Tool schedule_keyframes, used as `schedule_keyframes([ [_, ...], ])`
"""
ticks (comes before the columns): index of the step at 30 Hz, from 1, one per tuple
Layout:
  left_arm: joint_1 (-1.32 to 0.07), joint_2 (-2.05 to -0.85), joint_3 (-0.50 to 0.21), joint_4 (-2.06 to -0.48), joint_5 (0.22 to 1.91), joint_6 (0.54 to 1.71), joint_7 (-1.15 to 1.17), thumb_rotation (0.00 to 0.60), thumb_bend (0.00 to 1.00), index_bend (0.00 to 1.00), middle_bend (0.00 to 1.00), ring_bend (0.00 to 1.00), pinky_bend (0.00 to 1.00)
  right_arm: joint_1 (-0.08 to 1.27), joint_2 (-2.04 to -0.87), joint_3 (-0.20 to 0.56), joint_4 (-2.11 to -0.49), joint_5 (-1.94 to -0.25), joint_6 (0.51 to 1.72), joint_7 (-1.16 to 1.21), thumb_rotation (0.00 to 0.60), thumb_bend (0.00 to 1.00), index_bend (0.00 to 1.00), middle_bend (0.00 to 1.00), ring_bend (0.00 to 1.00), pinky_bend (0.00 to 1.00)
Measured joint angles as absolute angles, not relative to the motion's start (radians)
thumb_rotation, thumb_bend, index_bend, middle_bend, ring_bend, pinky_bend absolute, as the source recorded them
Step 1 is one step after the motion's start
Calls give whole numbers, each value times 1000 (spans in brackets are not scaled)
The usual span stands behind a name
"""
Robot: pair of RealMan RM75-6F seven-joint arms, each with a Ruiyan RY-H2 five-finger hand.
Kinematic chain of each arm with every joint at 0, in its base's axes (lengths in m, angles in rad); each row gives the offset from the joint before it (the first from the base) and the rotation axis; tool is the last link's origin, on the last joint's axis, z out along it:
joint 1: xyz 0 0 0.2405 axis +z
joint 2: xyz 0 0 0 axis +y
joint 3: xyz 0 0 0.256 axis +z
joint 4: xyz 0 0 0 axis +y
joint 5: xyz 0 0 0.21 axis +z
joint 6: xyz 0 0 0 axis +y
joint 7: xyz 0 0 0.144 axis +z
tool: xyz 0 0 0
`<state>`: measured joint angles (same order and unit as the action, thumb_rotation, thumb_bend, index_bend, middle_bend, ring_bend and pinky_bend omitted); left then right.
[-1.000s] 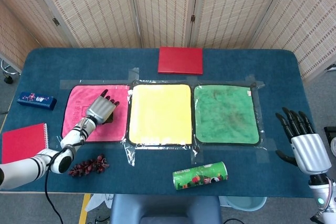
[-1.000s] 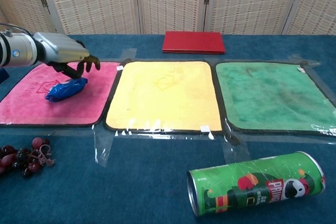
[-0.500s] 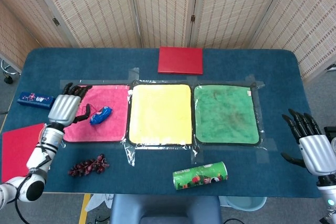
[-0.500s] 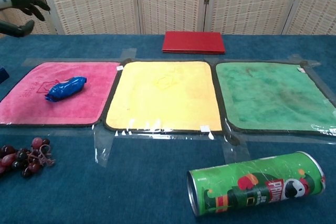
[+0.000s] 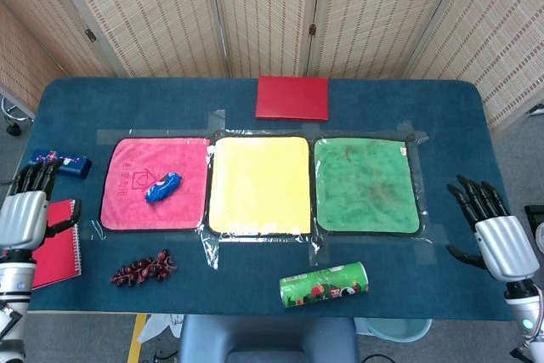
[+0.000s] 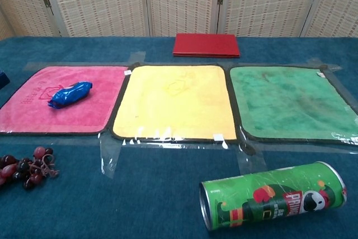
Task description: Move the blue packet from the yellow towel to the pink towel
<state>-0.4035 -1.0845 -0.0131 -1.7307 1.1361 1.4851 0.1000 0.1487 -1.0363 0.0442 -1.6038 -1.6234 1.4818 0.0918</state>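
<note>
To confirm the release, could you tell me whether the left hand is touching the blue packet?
Apart. The head view shows the left hand at the table's left edge, with bare pink towel between it and the blue packet.

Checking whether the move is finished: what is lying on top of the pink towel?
Only the crumpled blue plastic packet lies on the pink cloth towel, held by no robot hand. Whatever is beneath the packet is hidden.
</note>
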Motion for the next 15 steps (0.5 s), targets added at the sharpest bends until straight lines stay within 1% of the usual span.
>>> schedule_keyframes([
  [3,-353,-1087,2,-1729,1179,1530,91,396,476,0,60,31,4,148,-1043,45,-1606,-1616,1480,83,600,125,0,0,0,0],
  [4,-335,-1090,7,-1726,1195,1547,91,430,476,0,60,31,2,146,-1046,45,-1606,-1614,1481,78,600,124,0,0,0,0],
  [5,-323,-1093,12,-1723,1208,1559,95,451,476,0,60,31,1,145,-1049,45,-1606,-1614,1483,74,600,125,0,0,0,0],
  [7,-299,-1102,21,-1712,1237,1582,113,529,476,0,60,32,0,140,-1057,44,-1602,-1614,1493,63,600,125,0,0,0,0],
  [9,-281,-1111,29,-1702,1259,1595,137,581,476,0,59,33,0,134,-1068,44,-1596,-1614,1504,53,600,124,0,0,0,0],
  [10,-269,-1118,35,-1695,1272,1602,154,596,476,0,59,34,0,129,-1076,44,-1591,-1613,1511,48,600,124,0,0,0,0],
  [15,-232,-1141,54,-1671,1302,1617,223,600,477,2,60,36,0,117,-1100,41,-1569,-1592,1511,52,600,125,0,0,0,0],
])
